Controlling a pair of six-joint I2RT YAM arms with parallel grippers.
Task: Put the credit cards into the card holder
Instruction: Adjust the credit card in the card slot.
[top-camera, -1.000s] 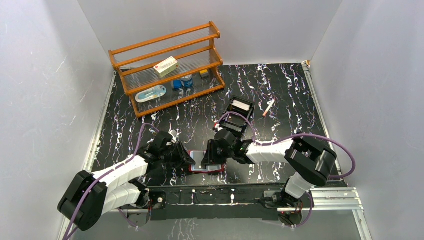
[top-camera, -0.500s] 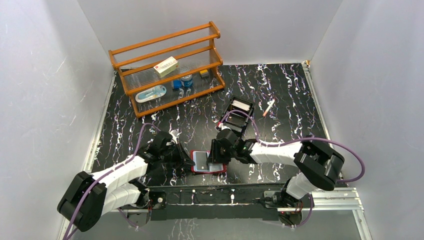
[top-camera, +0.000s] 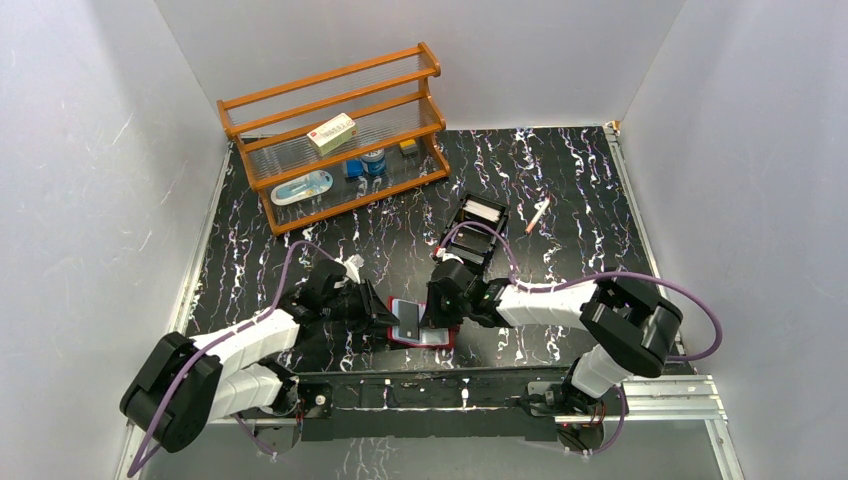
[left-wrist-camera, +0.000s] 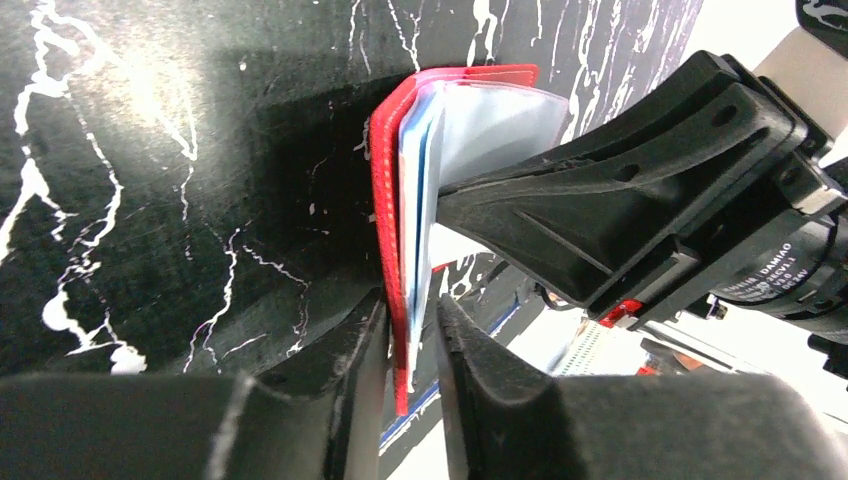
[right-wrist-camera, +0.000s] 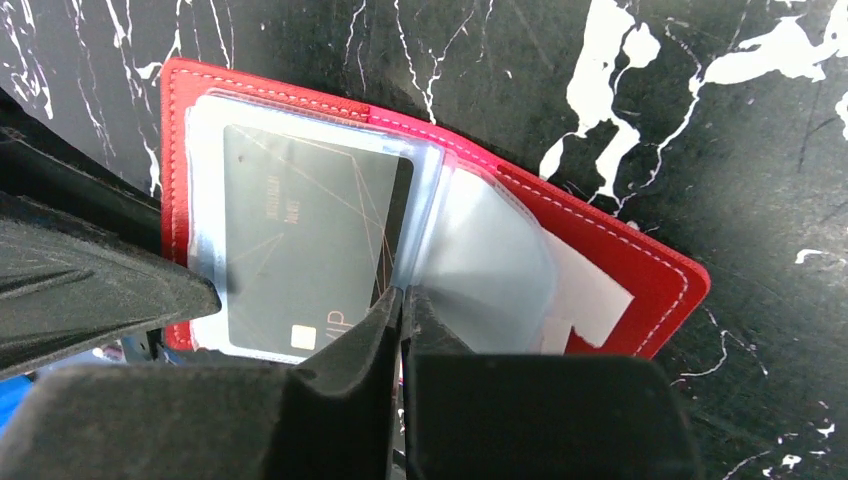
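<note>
The card holder (top-camera: 437, 337) is a red wallet lying open near the table's front edge, between both arms. My right gripper (right-wrist-camera: 402, 295) is shut on the edge of one of its clear plastic sleeves (right-wrist-camera: 490, 270). A dark card (right-wrist-camera: 300, 240) with a chip and "VIP" sits inside the neighbouring sleeve. My left gripper (left-wrist-camera: 411, 303) stands narrowly open around the slightly tilted red cover (left-wrist-camera: 385, 200) and its sleeves. The cover rests against one finger, and a thin gap shows at the other. From above, the left gripper (top-camera: 385, 320) and right gripper (top-camera: 425, 318) meet over the wallet.
A black two-compartment tray (top-camera: 475, 232) stands behind the wallet with a flat white thing (top-camera: 483, 211) in its far half. A pen (top-camera: 537, 215) lies to its right. A wooden rack (top-camera: 300, 165) at the back left holds a cream box (top-camera: 332, 132) and small items.
My right gripper has closed on the wallet's clear sleeve. One leaf of the wallet has tilted up a little. The left gripper has shifted a little to the right against it.
</note>
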